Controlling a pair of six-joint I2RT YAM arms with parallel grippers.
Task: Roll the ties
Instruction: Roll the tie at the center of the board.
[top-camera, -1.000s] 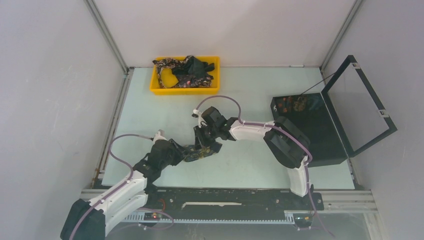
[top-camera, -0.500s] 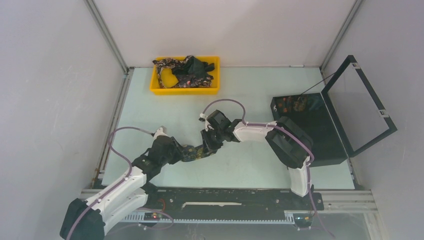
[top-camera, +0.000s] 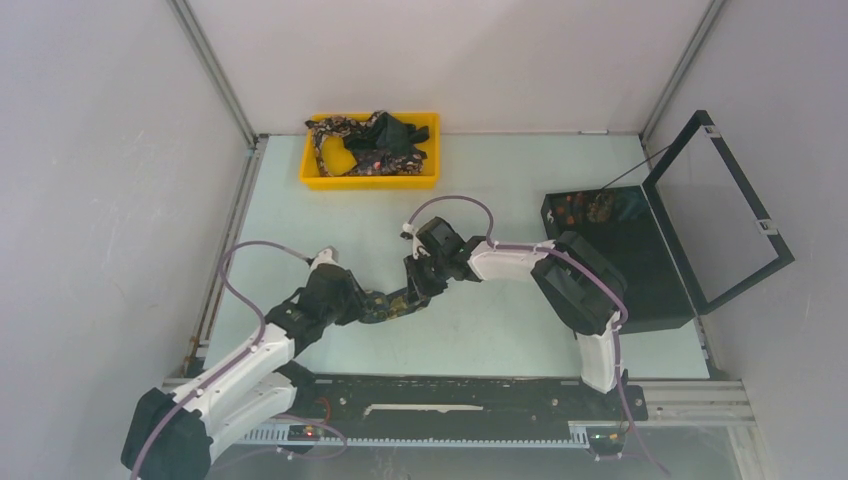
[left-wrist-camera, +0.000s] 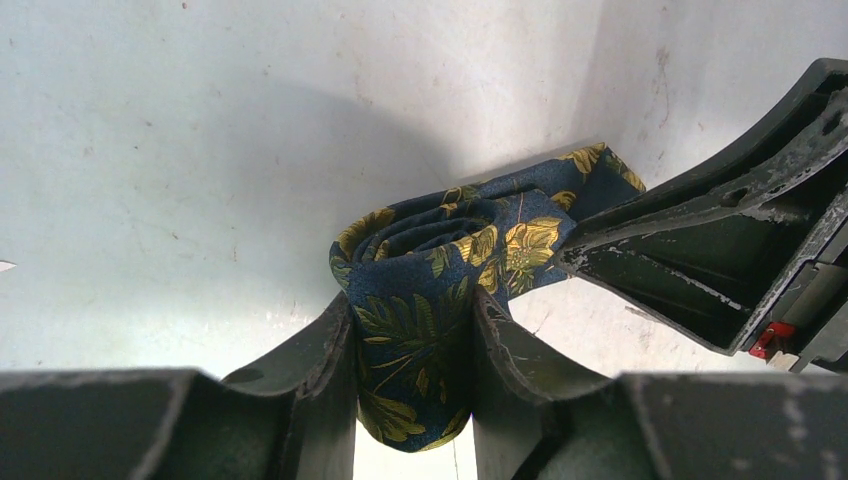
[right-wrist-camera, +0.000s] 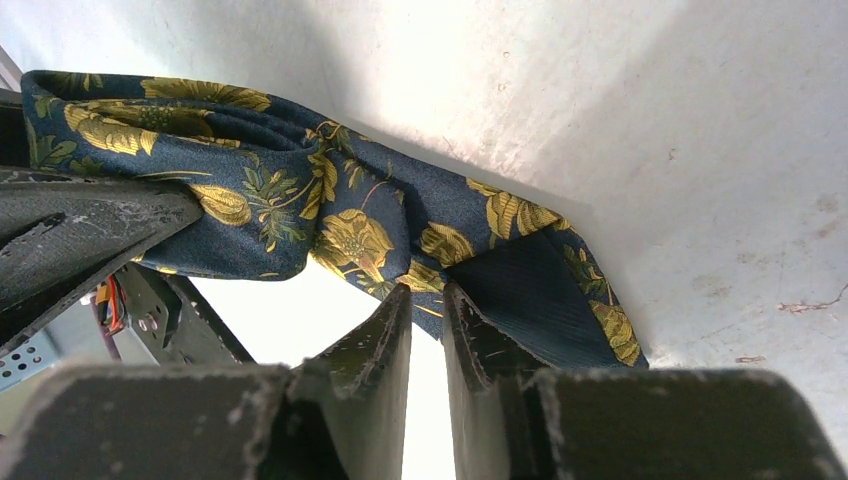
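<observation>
A dark navy tie with gold leaf and flower print lies between my two grippers near the middle of the table. In the left wrist view its coiled roll stands upright, and my left gripper is shut on the roll's lower part. A loose tail runs from the roll to my right gripper, whose fingertips pinch the tail's edge next to its dark lining. From above, the left gripper and right gripper sit close together on the tie. More ties lie heaped in the tray.
A yellow tray stands at the back left of the table. A black hinged box with its lid open stands at the right, with small patterned rolls in its far corner. Metal frame posts line the table's sides.
My left arm has turned a little with the roll. The right gripper has shifted a little right and turned. The stretch of tie between them looks a little longer.
</observation>
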